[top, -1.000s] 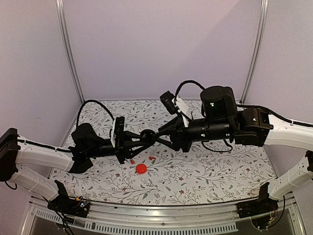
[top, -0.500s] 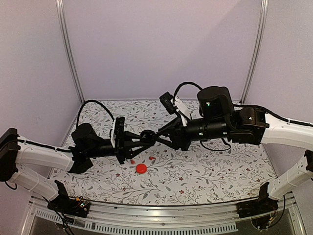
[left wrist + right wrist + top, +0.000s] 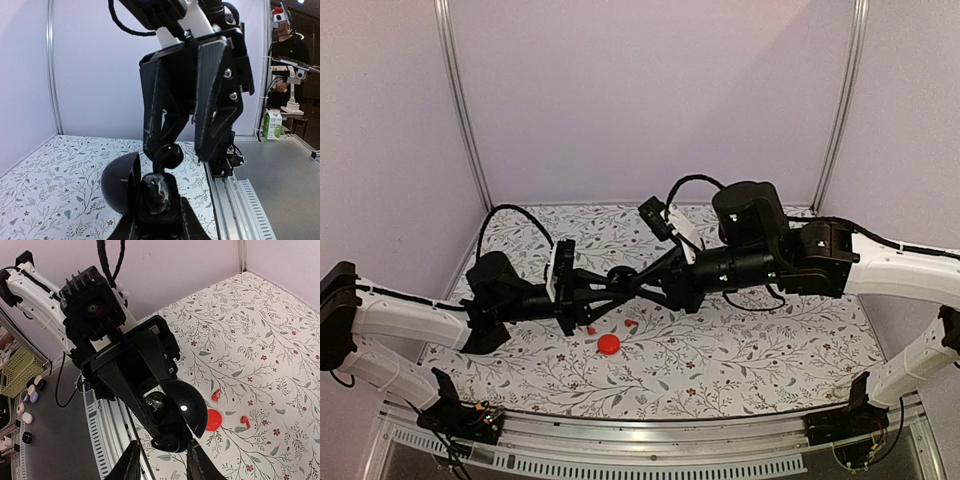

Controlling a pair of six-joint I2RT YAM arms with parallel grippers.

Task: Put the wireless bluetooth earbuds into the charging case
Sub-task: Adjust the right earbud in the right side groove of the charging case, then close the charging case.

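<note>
Over the open case (image 3: 121,182), right jaws are part open, holding nothing.

Arms (image 3: 760,265) meet at black case (image 3: 620,277), seemingly held; red disc (image 3: 609,344), red earbuds (image 3: 631,323) beneath.

Lilac walls (image 3: 650,90), floral-patterned tabletop (image 3: 740,350)

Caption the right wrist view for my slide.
Left gripper holds an open black case in midair; a round red case and two red earbuds lie on the floral table.
</note>
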